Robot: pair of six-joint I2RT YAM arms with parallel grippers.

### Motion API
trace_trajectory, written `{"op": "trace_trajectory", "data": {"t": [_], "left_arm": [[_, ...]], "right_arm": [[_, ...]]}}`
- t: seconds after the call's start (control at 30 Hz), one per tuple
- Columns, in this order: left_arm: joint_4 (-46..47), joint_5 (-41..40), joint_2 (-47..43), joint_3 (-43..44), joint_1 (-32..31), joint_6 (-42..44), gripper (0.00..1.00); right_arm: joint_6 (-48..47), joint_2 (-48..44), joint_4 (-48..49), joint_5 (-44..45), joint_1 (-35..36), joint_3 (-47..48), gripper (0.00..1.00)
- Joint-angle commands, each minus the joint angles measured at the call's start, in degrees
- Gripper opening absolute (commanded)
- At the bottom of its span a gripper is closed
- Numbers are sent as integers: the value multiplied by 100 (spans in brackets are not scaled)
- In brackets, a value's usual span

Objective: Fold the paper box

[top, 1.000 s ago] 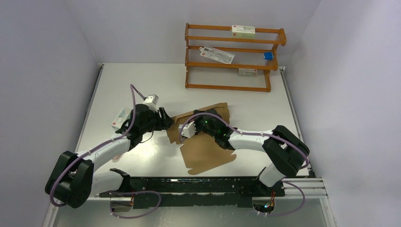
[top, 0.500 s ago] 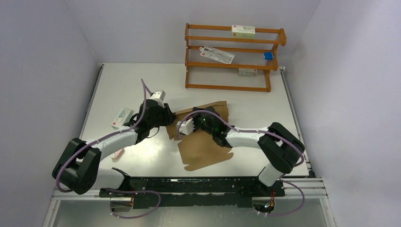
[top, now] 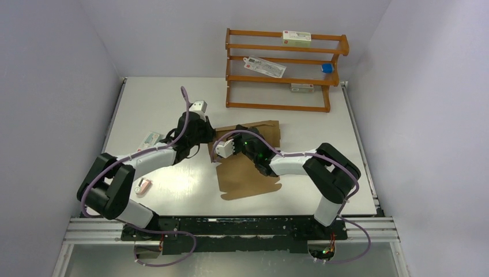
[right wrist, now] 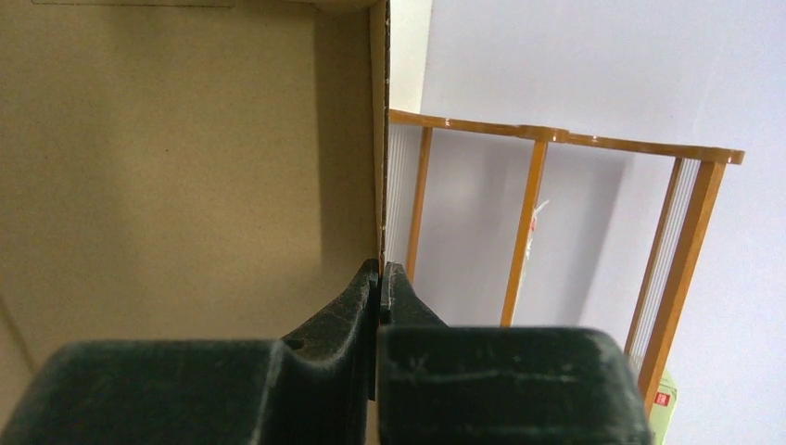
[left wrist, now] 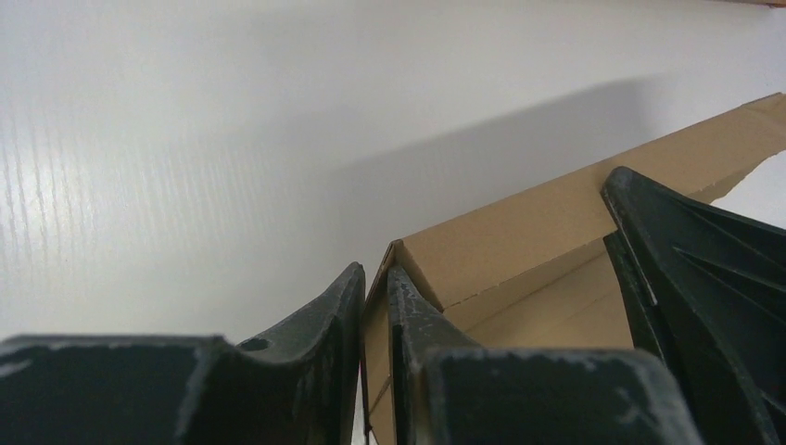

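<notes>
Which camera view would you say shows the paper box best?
Top external: nearly all of the paper box shows. Left wrist shows only a raised flap corner; right wrist, one panel's face and edge.

This is a robotics laboratory test cell. A left arm [top: 147, 160] and a right arm [top: 291, 164], both trailing purple cables, stand bolted to a metal rail [top: 372, 228] at the near edge of a white table [top: 150, 104], which plain pale walls [top: 52, 86] close in on three sides. The furnishings are bench props: a wooden rack [top: 285, 81] holding small cartons [top: 296, 38], and a brown paper box [top: 245, 182] sheet on the tabletop.
</notes>
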Motion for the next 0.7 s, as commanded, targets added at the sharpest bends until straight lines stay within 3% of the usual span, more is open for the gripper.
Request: {"op": "trace_trajectory", "data": {"t": [0.0,0.3,0.5,0.67], "left_arm": [[194,-272,132,394,-108,116,20],[452,-751,376,802,-245,577,15],[1088,-826,362,216,-342,327,15],[1849,-1089,240,-420,-616,20,14]], "right_arm": [[-59,96,774,-28,23,38,0],[141,233,1357,-49,27,10,0],[97,395,1984,32,27,-276,0],[305,265,1831,-19,31,-408,1]]}}
